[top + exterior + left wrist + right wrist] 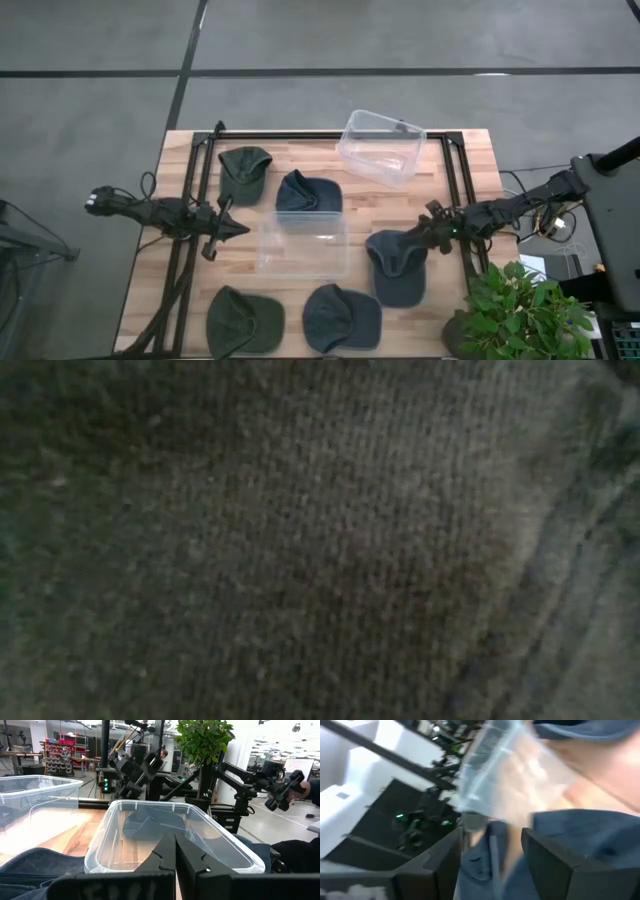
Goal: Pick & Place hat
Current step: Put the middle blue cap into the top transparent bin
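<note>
None of the five hats is in a bin yet, as far as the high view shows, so the task looks close to its start. On the counter [470, 160] lie a green hat [243, 172] and a blue hat [307, 192] at the far side, another green one [243, 320] and a blue one [343, 316] at the near edge, and a grey-blue hat [395, 263] to the right of the middle. A clear bin [303, 246] stands at the centre with nothing in it; a second clear bin [381, 147] lies tilted at the far edge, also bare.

The right pincer [418, 238] is at the grey-blue hat's far end. In the right wrist view its fingers [555, 860] stand apart, with blue cloth showing between and beyond them; whether they touch the cloth cannot be told. This hat appears to be the one picked for the first move, and the grasp is not yet made.

The left pincer [234, 228] waits just beside the central bin's left wall, its fingers [162, 860] closed together on nothing. The low view is filled by dark fabric and tells nothing more.

Still to come, by this reading: closing on the hat, lifting it, carrying it to the central bin and letting go, then the same for the other four.
</note>
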